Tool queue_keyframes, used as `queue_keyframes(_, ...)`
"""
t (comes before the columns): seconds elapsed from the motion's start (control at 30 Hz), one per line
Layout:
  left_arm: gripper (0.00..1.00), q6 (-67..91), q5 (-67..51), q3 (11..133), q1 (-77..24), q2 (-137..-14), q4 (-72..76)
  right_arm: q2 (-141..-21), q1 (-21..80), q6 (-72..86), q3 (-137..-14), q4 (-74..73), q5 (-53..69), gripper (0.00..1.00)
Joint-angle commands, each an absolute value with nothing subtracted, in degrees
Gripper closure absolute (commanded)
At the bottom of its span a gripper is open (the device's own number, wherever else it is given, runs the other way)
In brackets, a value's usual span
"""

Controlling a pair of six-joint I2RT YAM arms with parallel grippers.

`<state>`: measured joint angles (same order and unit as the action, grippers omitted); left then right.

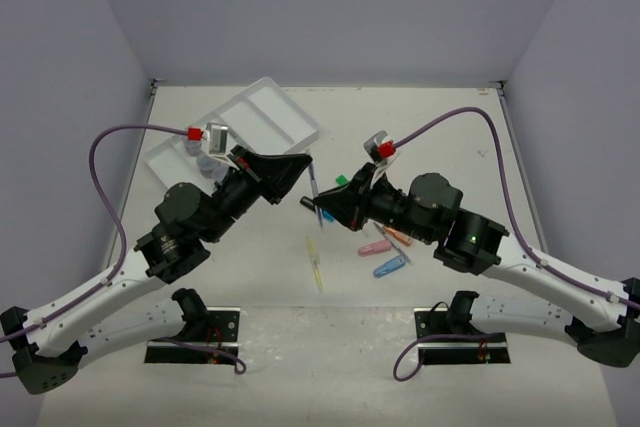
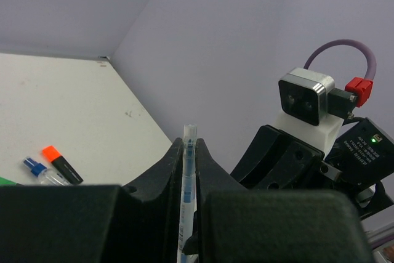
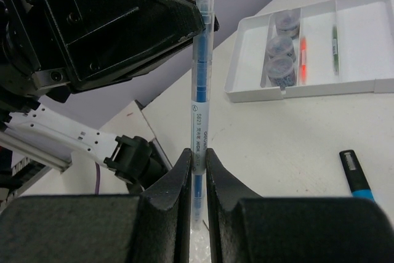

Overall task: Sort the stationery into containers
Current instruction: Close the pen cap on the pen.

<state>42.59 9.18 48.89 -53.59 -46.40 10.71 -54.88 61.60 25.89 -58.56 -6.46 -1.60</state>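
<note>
The table [image 1: 450, 127] has open room toward its far right corner, and the tray [image 1: 272, 107] sits askew near the far left edge. Both arms lean inward over mid-table. The left gripper [image 2: 189, 146] and right gripper [image 3: 197, 155] each clamp one blue pen [image 3: 201, 84], held between them.

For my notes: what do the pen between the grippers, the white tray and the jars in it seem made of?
The pen looks like clear glossy plastic, probably: a blue core shows through the barrel. The tray looks like white, smooth moulded plastic, judging by its thin walls and dividers. The jars are clear plastic or glass, I cannot tell which; dark contents show through.
</note>
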Motion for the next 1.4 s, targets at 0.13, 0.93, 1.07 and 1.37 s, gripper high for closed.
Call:
queue_keyframes(0.13, 0.76, 39.6, 4.4, 52.9, -53.8, -49.3, 4.3, -55.3, 61.3, 23.6, -60.4, 1.1, -1.7, 1.00)
queue_keyframes(0.93, 1.00, 33.4, -5.4, 50.5, -53.9, -44.8, 11.9, -61.1, 61.3, 24.3, -62.0, 3.4, 10.1, 0.90)
queue_keyframes(1.07, 0.67, 31.5, -3.6, 52.0, -53.8, -45.0, 8.4, -60.0, 61.3, 24.7, -61.7, 3.9, 9.2, 1.00)
queue_keyframes(1.37, 0.00, 28.3, 3.3, 54.4, -53.8, -43.2, 4.4, -59.5, 61.3, 24.0, -60.7, 2.3, 8.7, 1.00)
